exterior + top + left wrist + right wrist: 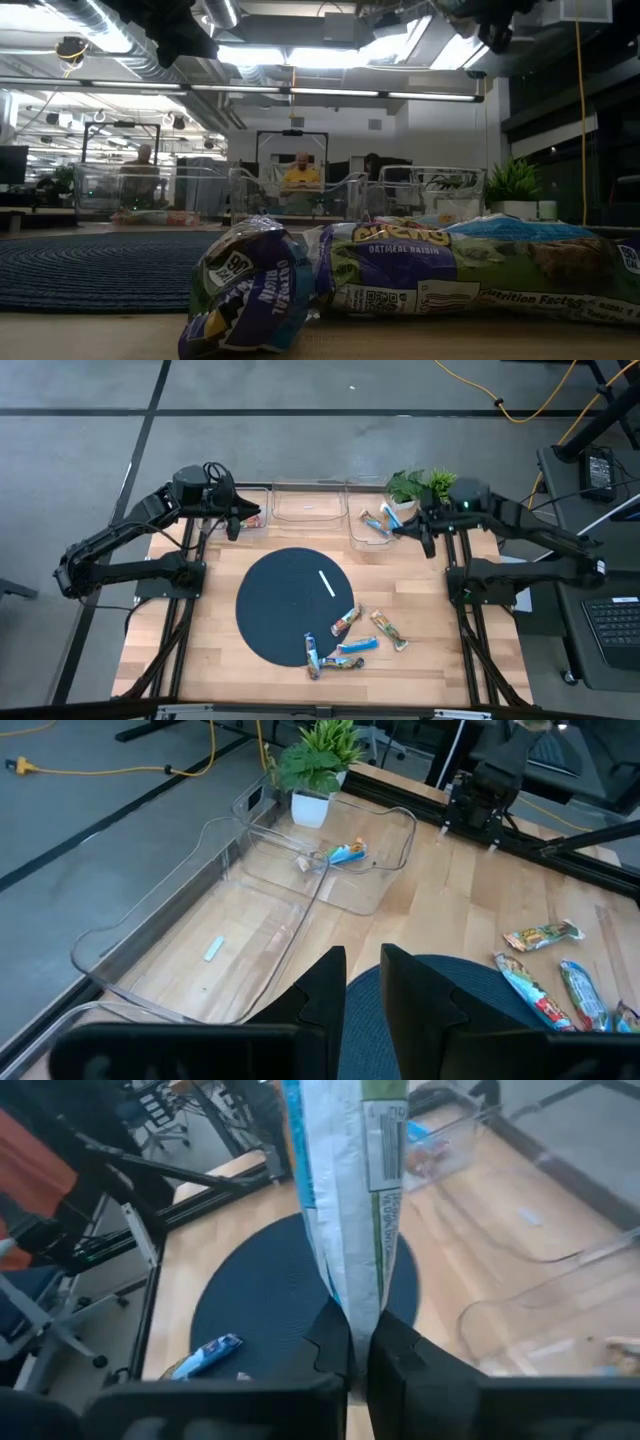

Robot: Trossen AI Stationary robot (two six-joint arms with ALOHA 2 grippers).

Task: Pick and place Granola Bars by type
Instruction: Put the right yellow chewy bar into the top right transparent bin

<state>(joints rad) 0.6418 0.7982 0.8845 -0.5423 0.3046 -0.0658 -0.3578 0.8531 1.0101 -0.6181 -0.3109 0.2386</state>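
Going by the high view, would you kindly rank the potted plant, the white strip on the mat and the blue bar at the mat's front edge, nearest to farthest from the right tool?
Measured from the right tool, which is shut on a bar over the right-hand bin:
1. Potted plant, just behind it.
2. White strip, on the dark mat towards the table's middle.
3. Blue bar, at the mat's front edge.
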